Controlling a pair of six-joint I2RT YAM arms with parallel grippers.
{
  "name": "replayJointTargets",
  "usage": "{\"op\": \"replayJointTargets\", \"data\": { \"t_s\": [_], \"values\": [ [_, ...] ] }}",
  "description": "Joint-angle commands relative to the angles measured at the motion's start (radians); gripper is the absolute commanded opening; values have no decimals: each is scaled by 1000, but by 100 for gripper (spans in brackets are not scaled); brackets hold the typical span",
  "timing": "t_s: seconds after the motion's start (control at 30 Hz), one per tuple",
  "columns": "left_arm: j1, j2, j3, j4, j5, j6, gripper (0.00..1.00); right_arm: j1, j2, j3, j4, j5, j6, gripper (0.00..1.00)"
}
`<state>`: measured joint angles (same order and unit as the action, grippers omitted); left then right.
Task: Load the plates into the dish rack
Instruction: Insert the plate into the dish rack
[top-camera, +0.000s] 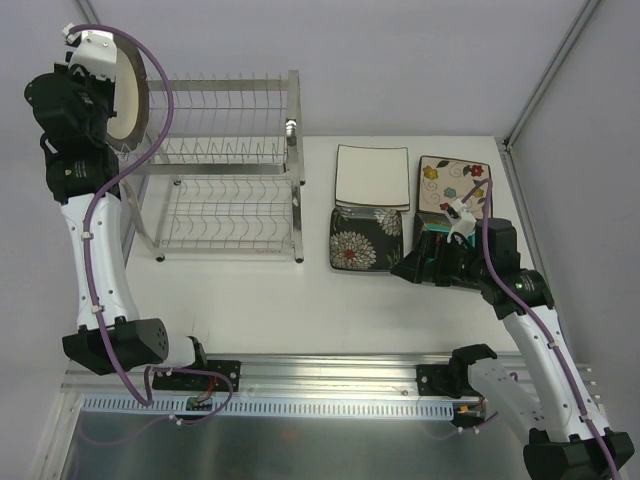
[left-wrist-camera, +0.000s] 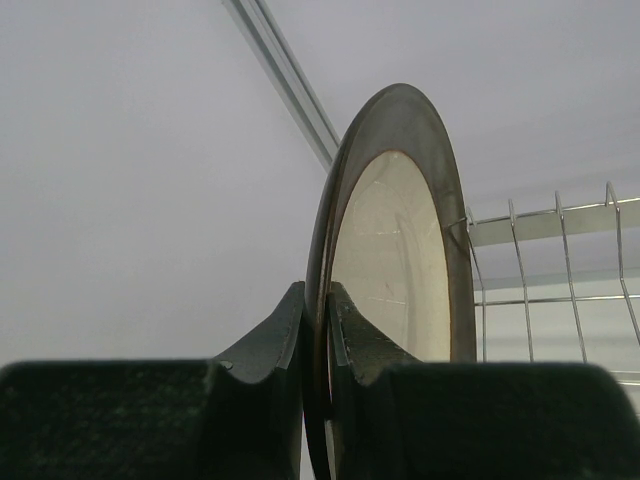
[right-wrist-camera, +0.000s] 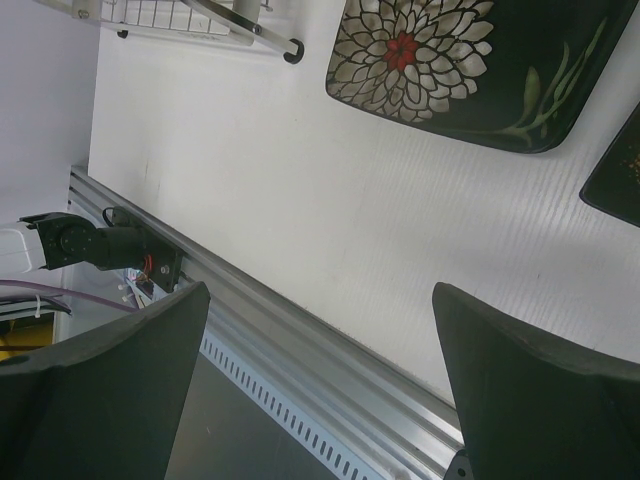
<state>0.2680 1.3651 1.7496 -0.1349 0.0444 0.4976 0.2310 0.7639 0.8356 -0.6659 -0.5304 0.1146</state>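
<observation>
Table (top-camera: 300, 310) carries the dish rack (top-camera: 230, 170) at ten o'clock. The left arm reaches up along the rack's nine o'clock side. The left gripper (left-wrist-camera: 317, 300) pinches the rim of the round cream plate (left-wrist-camera: 395, 250), held on edge at the rack's ten o'clock corner. The right arm bends in from five o'clock. The right gripper (right-wrist-camera: 318, 300) is spread wide and holds nothing, just beside the black chrysanthemum plate (top-camera: 365, 240). The white plate (top-camera: 372, 176) and flowered plate (top-camera: 453, 185) lie flat at two o'clock.
</observation>
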Motion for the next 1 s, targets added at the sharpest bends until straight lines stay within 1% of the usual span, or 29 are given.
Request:
{"op": "replayJointTargets", "data": {
  "t_s": [0.0, 0.1, 0.27, 0.33, 0.37, 0.4, 0.5, 0.63, 0.73, 0.77, 0.8, 0.83, 0.87, 0.93, 0.97],
  "values": [
    [2, -72, 5, 153, 3, 29, 6, 7, -17, -3, 38, -17, -12, 100],
    [2, -80, -7, 153, 5, 18, 15, 8, -18, -6, 35, -17, -13, 99],
    [2, -90, -18, 153, -6, 1, 23, 10, -23, -7, 35, -16, -13, 100],
    [0, -90, -19, 153, -8, -7, 23, 8, -25, -4, 35, -16, -13, 100],
    [0, -92, -21, 153, -8, -10, 21, 11, -26, -4, 35, -16, -13, 99],
    [2, -92, -22, 152, -9, -11, 16, 10, -25, -6, 35, -16, -13, 99],
    [2, -90, -28, 153, -3, -14, 15, 11, -29, -7, 34, -14, -12, 99],
    [0, -90, -29, 153, -5, -27, 30, 11, -32, -7, 31, -13, -13, 100],
    [0, -95, -21, 153, -11, -51, 37, 11, -31, -3, 31, -13, -15, 100],
    [0, -101, -18, 153, -14, -59, 45, 11, -29, 2, 31, -11, -18, 100],
    [0, -106, -15, 153, -15, -71, 49, 11, -29, 5, 31, -10, -21, 100],
    [2, -115, -12, 152, -15, -95, 52, 11, -29, 7, 31, -6, -21, 100],
    [2, -121, -12, 149, -18, -114, 58, 13, -29, 8, 28, 1, -26, 100],
    [2, -139, -10, 144, -17, -166, 63, 13, -26, 16, 19, 9, -30, 100],
    [2, -146, -9, 141, -18, -188, 68, 16, -26, 17, 17, 13, -33, 100]
  ]
}}
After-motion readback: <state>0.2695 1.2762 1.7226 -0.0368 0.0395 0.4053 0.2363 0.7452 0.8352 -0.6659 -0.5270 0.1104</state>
